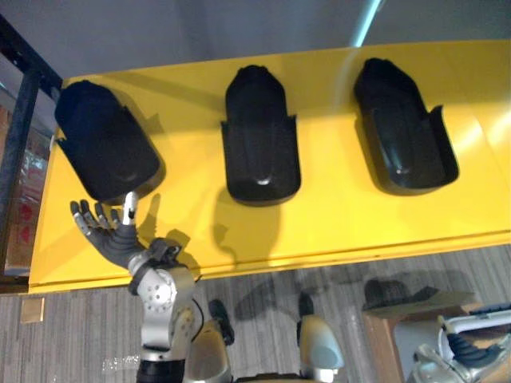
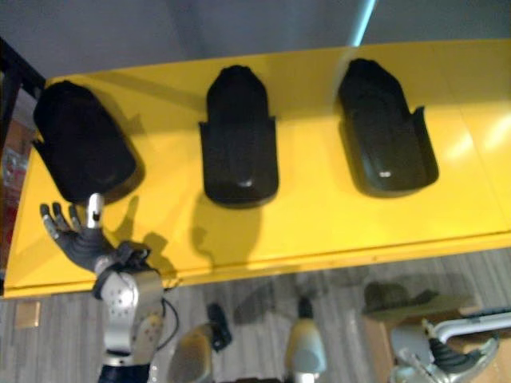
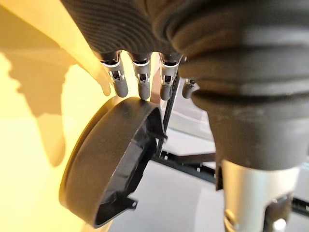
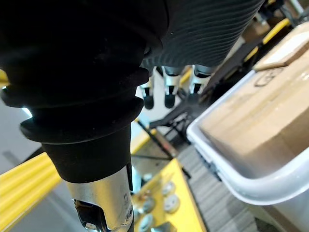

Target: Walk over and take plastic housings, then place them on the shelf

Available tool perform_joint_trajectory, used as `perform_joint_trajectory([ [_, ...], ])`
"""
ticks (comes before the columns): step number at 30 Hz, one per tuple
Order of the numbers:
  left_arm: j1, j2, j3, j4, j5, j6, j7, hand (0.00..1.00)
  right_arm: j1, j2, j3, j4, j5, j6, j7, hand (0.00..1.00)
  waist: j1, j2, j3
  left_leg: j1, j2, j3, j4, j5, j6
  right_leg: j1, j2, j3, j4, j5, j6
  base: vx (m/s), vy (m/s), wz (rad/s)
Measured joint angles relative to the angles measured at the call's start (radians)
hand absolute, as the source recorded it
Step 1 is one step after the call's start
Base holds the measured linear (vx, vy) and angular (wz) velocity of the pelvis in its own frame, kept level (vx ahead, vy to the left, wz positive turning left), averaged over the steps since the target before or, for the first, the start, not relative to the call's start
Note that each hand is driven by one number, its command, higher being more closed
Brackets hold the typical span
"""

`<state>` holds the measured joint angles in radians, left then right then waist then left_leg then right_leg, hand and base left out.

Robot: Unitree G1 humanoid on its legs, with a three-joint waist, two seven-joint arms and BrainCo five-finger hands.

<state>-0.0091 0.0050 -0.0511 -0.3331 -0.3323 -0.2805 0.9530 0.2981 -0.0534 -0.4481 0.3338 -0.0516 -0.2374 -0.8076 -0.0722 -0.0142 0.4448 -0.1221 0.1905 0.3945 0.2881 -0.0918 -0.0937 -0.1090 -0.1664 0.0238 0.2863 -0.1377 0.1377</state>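
Tabletop (image 1: pixel 343 215) of glossy yellow spans the head views, and three black moulded plastic housings lie on it in a row, well apart from one another. The left housing (image 1: pixel 104 144) is hollow side up and angled near the table's left end. The middle housing (image 1: pixel 259 140) also lies hollow side up and straight. The right housing (image 1: pixel 403 132) is turned hollow side up, so its raised side walls show. A dark metal rack frame (image 1: pixel 20 120) stands beside the table's left end. In the right wrist view a white plastic tub (image 4: pixel 231 179) holds brown cardboard boxes (image 4: pixel 270 111). The left hand (image 1: pixel 116 235) is over the table's near left corner, palm spread and fingers straight and fanned apart, with nothing in its grasp. Its fingers (image 3: pixel 142 79) reach up to the near end of the left housing, whose rim sits right at their dark tips in the left wrist view, though I cannot tell whether they touch it. The right hand (image 4: pixel 169 89) hangs low beside the tub with its fingers loosely extended and empty.
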Motion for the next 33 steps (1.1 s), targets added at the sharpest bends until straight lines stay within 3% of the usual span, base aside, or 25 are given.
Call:
perform_joint_trajectory([
  [4, -0.001, -0.013, -0.008, -0.001, 0.002, -0.001, 0.053, 0.00, 0.000, 0.001, 0.000, 0.032, 0.000, 0.000, -0.002, 0.00, -0.002, 0.004, -0.002, 0.000, -0.001, -0.002, 0.000, 0.000, 0.000, 0.001, 0.000, -0.001, 0.000, 0.000, 0.000, 0.00, 0.000, 0.00],
  [9, 0.000, -0.014, -0.005, -0.003, 0.099, -0.013, 0.131, 0.00, 0.003, 0.005, 0.000, 0.052, 0.003, -0.002, -0.002, 0.00, -0.002, 0.021, -0.010, 0.000, -0.003, -0.004, 0.000, 0.000, 0.000, 0.003, -0.003, -0.004, 0.000, 0.000, 0.000, 0.00, 0.000, 0.00],
  [12, 0.000, -0.014, -0.002, -0.021, 0.240, -0.018, 0.188, 0.00, 0.002, 0.007, 0.000, 0.072, 0.003, -0.015, -0.002, 0.00, -0.001, 0.033, -0.017, -0.001, -0.004, -0.009, 0.000, 0.000, 0.000, 0.006, -0.005, -0.009, -0.002, 0.000, 0.000, 0.00, -0.002, 0.04],
  [14, -0.001, -0.011, -0.001, -0.060, 0.398, 0.007, 0.220, 0.00, 0.003, 0.013, 0.000, 0.080, 0.007, -0.028, -0.003, 0.00, -0.001, 0.038, -0.020, -0.001, -0.005, -0.012, 0.000, 0.000, 0.000, 0.010, -0.005, -0.013, -0.004, 0.000, 0.000, 0.00, -0.005, 0.05],
  [16, -0.007, -0.009, -0.002, -0.096, 0.531, 0.060, 0.221, 0.00, 0.003, 0.013, 0.002, 0.092, 0.008, -0.033, -0.006, 0.00, -0.002, 0.044, -0.023, 0.000, -0.006, -0.019, 0.000, 0.001, 0.000, 0.018, -0.006, -0.019, -0.008, 0.000, 0.000, 0.01, -0.005, 0.09],
  [19, -0.016, 0.055, -0.021, -0.129, 0.696, 0.203, 0.110, 0.00, 0.003, 0.012, 0.017, 0.120, 0.014, -0.038, -0.020, 0.00, -0.006, 0.051, -0.048, 0.005, -0.006, -0.024, -0.004, 0.001, 0.000, 0.031, -0.005, -0.026, -0.021, 0.002, 0.001, 0.02, -0.005, 0.04],
  [21, -0.036, 0.155, -0.058, -0.130, 0.735, 0.331, -0.037, 0.00, 0.003, 0.011, 0.025, 0.131, 0.019, -0.042, -0.021, 0.00, -0.017, 0.050, -0.070, 0.033, -0.011, -0.017, -0.021, 0.003, -0.002, 0.056, -0.007, -0.024, -0.036, 0.004, 0.003, 0.03, -0.001, -0.06],
  [26, -0.100, 0.324, -0.058, -0.076, 0.683, 0.557, -0.325, 0.00, 0.026, -0.005, 0.004, 0.158, 0.018, -0.041, -0.019, 0.00, -0.040, 0.062, -0.115, 0.088, -0.025, 0.006, -0.073, 0.015, -0.007, 0.078, -0.011, -0.010, -0.053, 0.006, 0.003, 0.03, -0.005, -0.12],
  [30, -0.154, 0.438, -0.028, 0.046, 0.570, 0.676, -0.502, 0.00, 0.043, -0.022, -0.051, 0.155, 0.016, -0.035, -0.001, 0.00, -0.055, 0.076, -0.132, 0.125, -0.036, 0.035, -0.127, 0.036, -0.008, 0.082, -0.013, 0.011, -0.061, 0.010, 0.005, 0.01, -0.006, -0.17],
  [33, -0.185, 0.493, 0.037, 0.146, 0.487, 0.676, -0.545, 0.00, 0.052, -0.032, -0.065, 0.155, 0.016, -0.022, 0.009, 0.00, -0.063, 0.080, -0.140, 0.150, -0.045, 0.057, -0.166, 0.051, -0.010, 0.082, -0.013, 0.030, -0.072, 0.017, 0.010, 0.01, 0.002, -0.15],
])
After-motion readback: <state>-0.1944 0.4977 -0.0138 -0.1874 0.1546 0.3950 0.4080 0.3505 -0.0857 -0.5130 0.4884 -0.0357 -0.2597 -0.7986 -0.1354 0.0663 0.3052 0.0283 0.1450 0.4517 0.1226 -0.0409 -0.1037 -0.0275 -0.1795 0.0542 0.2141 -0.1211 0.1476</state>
